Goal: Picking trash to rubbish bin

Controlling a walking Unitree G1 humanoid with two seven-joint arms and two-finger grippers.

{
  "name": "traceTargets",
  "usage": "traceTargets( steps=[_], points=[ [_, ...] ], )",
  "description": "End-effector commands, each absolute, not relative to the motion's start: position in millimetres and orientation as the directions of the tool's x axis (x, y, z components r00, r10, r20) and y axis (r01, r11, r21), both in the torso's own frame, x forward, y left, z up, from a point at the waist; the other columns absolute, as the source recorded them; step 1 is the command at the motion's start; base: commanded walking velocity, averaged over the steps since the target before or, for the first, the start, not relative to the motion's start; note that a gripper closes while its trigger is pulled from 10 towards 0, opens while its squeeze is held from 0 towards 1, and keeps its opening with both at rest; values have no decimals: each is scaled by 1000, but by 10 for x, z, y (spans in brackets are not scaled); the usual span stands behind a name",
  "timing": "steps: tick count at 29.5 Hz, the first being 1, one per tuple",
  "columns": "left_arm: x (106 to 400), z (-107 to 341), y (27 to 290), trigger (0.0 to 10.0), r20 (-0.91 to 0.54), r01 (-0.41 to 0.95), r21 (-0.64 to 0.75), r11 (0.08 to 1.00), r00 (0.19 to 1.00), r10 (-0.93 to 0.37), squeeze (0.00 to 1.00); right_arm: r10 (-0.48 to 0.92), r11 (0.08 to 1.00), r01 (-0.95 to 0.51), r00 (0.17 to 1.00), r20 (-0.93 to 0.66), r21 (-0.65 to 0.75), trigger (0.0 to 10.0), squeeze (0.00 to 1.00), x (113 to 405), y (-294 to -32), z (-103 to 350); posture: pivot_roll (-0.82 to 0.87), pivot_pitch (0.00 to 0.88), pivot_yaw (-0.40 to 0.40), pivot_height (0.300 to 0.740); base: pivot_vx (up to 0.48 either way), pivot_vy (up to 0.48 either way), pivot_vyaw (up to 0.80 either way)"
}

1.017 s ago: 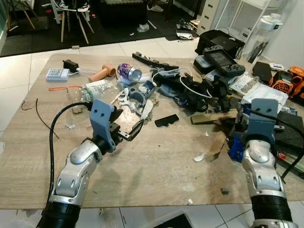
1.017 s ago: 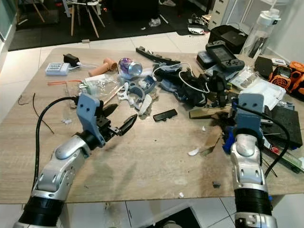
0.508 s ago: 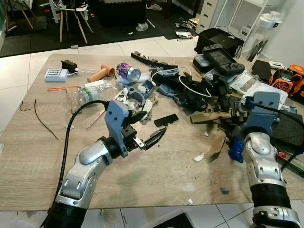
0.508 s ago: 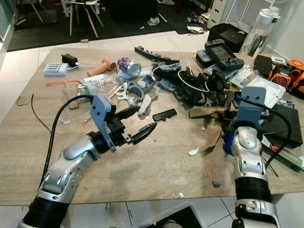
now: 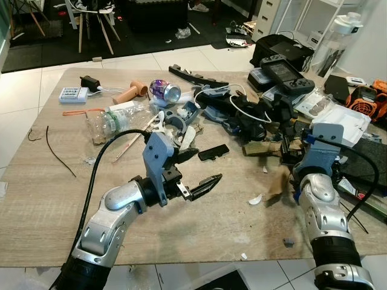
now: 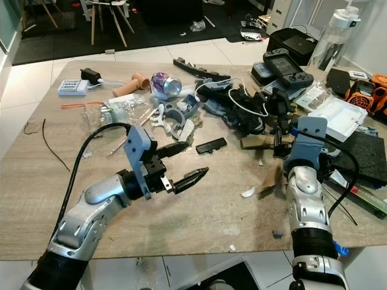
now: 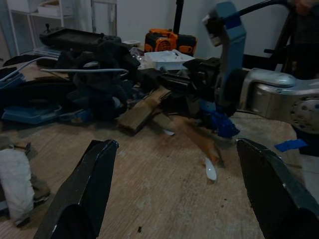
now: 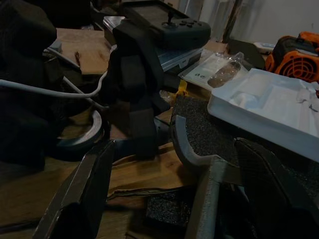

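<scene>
Left gripper (image 5: 195, 171) hung wide apart and empty above the table (image 5: 36, 199), aimed at the white scrap (image 5: 254, 199) lying beyond it, just beside the cardboard strip (image 5: 277, 181). That scrap looked light, thin and flimsy; pinching its raised edge seemed best. Farther from the scrap, the right gripper (image 8: 169, 194) sat parted among black foam (image 8: 199, 124) and cables (image 5: 245, 112).

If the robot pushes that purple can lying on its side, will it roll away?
Probably yes. The purple can lies on its side on the table, so a nudge would likely roll it. It looks like thin metal, so probably light and easy to dent when squeezed.
</scene>
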State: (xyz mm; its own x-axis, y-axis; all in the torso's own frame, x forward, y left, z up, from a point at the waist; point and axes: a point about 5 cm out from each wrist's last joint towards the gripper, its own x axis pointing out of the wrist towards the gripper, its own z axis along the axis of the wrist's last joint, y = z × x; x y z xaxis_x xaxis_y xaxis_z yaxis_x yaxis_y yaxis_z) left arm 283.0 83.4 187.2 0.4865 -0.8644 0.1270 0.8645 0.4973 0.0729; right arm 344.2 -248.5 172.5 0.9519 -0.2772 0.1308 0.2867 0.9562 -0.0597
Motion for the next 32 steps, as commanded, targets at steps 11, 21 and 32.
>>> traceTargets(
  steps=[11, 21, 32],
  points=[
    [2795, 1871, 877, 10000, 124, 873, 46, 486, 478, -869, 0, -433, 898, 439, 895, 110, -39, 10000, 1000, 3320, -2523, 1742, 30, 165, -4, 740, 0, 0, 0],
    [2806, 1879, 884, 10000, 128, 869, 40, 492, 484, -866, 0, -522, 836, 538, 841, 143, -108, 10000, 0, 3246, -2477, 1792, 30, 166, -5, 740, 0, 0, 0],
    [2805, 1880, 881, 10000, 126, 869, 40, 493, 485, -865, 0, -484, 868, 489, 872, 78, -82, 10000, 1000, 3209, -2498, 1667, 29, 164, -10, 740, 0, 0, 0]
  ],
)
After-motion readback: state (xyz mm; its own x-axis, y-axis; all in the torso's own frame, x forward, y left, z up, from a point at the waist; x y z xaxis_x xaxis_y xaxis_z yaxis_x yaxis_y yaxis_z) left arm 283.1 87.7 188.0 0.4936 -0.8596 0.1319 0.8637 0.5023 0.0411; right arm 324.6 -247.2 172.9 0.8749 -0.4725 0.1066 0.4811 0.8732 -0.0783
